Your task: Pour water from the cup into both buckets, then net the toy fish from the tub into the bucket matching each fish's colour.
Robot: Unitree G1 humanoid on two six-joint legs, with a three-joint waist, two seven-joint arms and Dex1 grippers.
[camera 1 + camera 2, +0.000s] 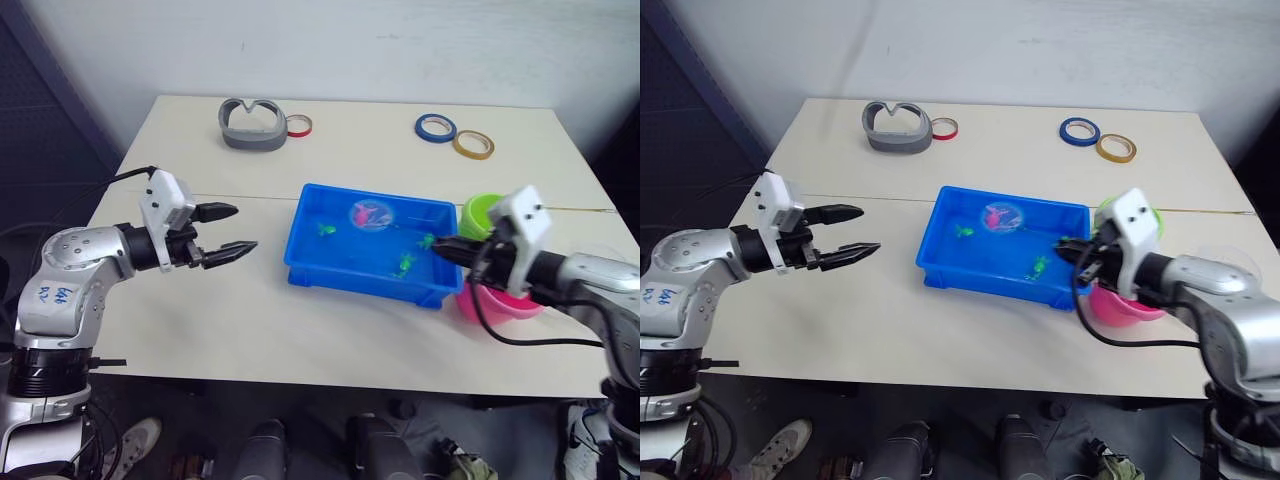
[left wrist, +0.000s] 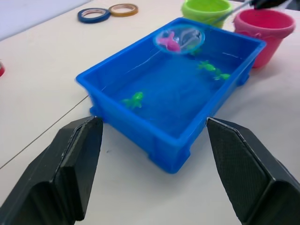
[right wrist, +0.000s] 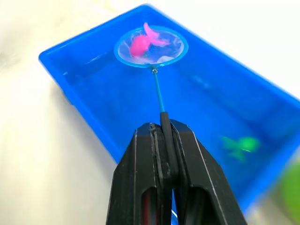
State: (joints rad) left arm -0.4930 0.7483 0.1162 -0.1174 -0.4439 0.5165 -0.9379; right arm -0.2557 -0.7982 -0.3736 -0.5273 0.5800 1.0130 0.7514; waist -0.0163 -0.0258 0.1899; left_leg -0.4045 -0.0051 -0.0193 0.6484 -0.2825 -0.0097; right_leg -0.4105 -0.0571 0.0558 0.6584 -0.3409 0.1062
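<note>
The blue tub (image 1: 350, 279) holds water in the middle of the table. Over its far half hovers the round net (image 1: 368, 213) with a pink toy fish (image 3: 140, 44) lying in the mesh. My right gripper (image 1: 450, 250) is shut on the net's thin handle at the tub's right end. Three green toy fish (image 1: 326, 229) (image 1: 427, 240) (image 1: 403, 265) float in the tub. The lime green bucket (image 1: 483, 210) and the pink bucket (image 1: 500, 305) stand just right of the tub, behind and under my right wrist. My left gripper (image 1: 243, 228) is open, left of the tub. The clear cup is faintly in view at the right of the table, behind my right arm.
At the back of the table lie a grey curved band (image 1: 253, 124), a red tape ring (image 1: 298, 125), a blue tape ring (image 1: 436, 127) and a yellow tape ring (image 1: 473, 145). A seam (image 1: 250, 197) crosses the tabletop. Bare table lies between my left gripper and the tub.
</note>
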